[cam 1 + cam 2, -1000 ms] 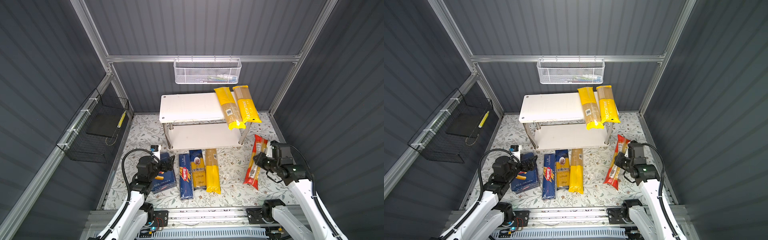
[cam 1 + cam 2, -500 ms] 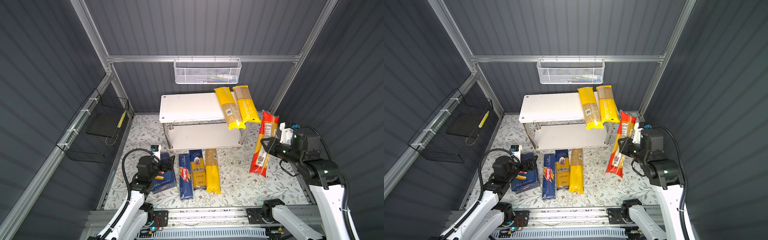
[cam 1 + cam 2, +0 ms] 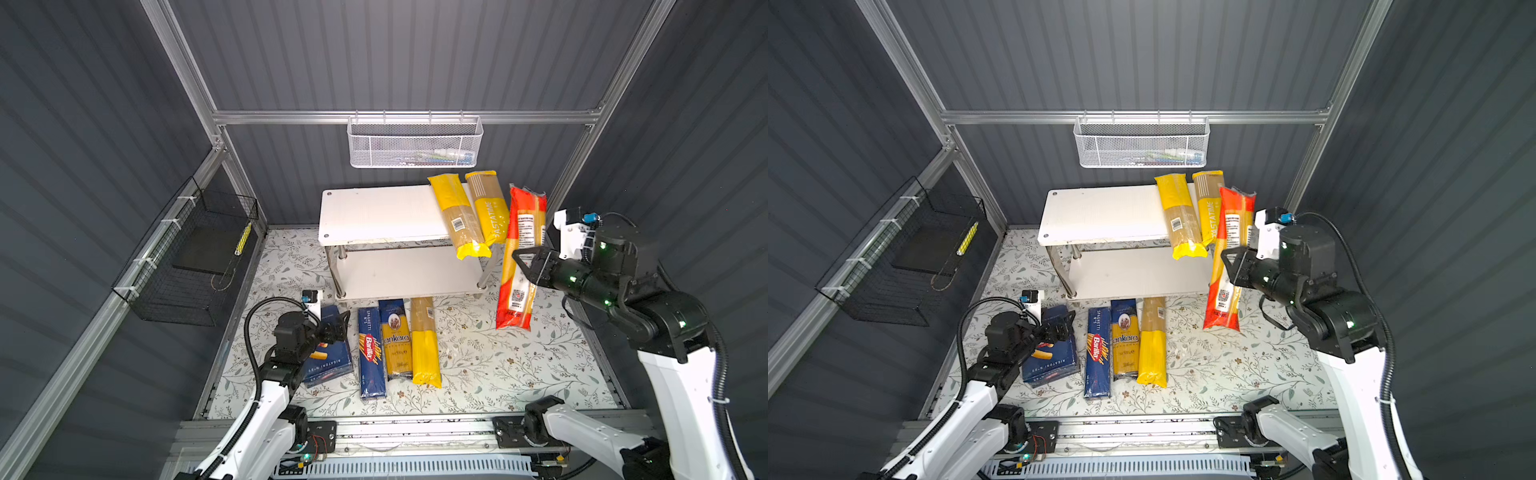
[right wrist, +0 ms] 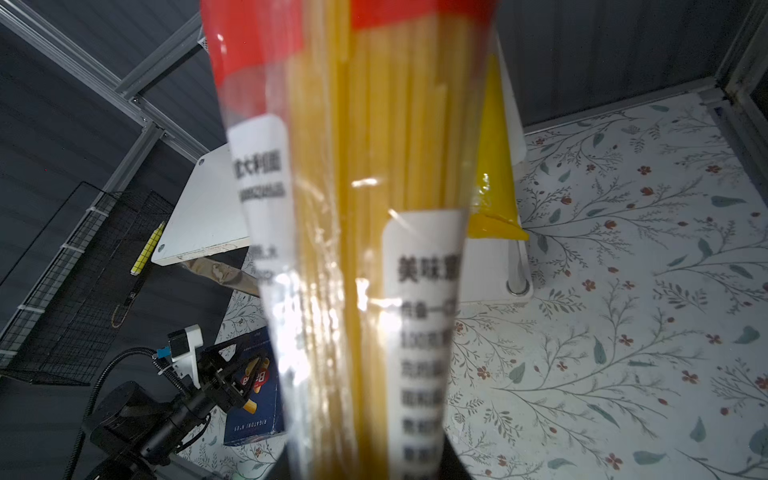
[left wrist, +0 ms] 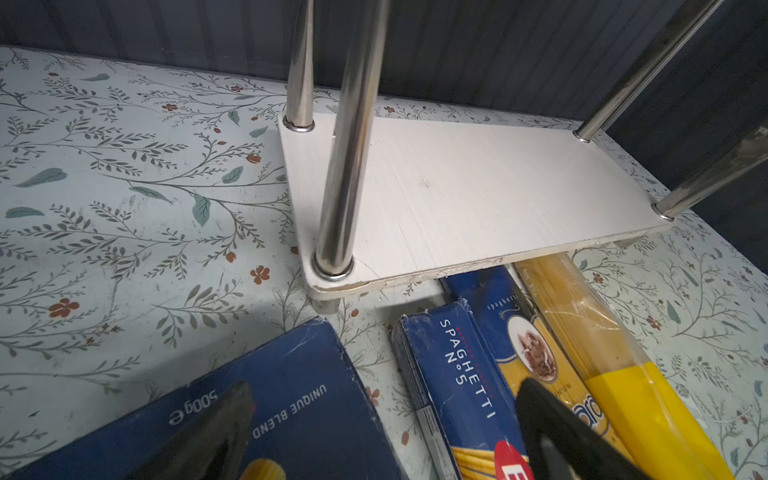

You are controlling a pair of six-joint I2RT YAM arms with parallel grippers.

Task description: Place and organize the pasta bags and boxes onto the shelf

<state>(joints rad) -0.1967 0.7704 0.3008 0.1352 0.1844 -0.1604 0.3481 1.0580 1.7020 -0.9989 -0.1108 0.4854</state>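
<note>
We see dark grey ribbed walls [image 3: 415, 54] on three sides, braced by aluminium beams [image 3: 291, 117]. A white mesh basket [image 3: 415, 149] hangs from the back beam; a black wire basket [image 3: 187, 286] hangs on the left wall. The floor is a pale mat [image 3: 498, 365] printed with leaves and small red flowers, evenly lit.

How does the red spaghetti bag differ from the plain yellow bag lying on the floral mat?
The red bag is clamped in the right gripper, raised beside the shelf; the yellow bag lies flat on the mat. The red bag has red ends; the yellow bag has one yellow half. Both are long, slim, partly clear.
</note>
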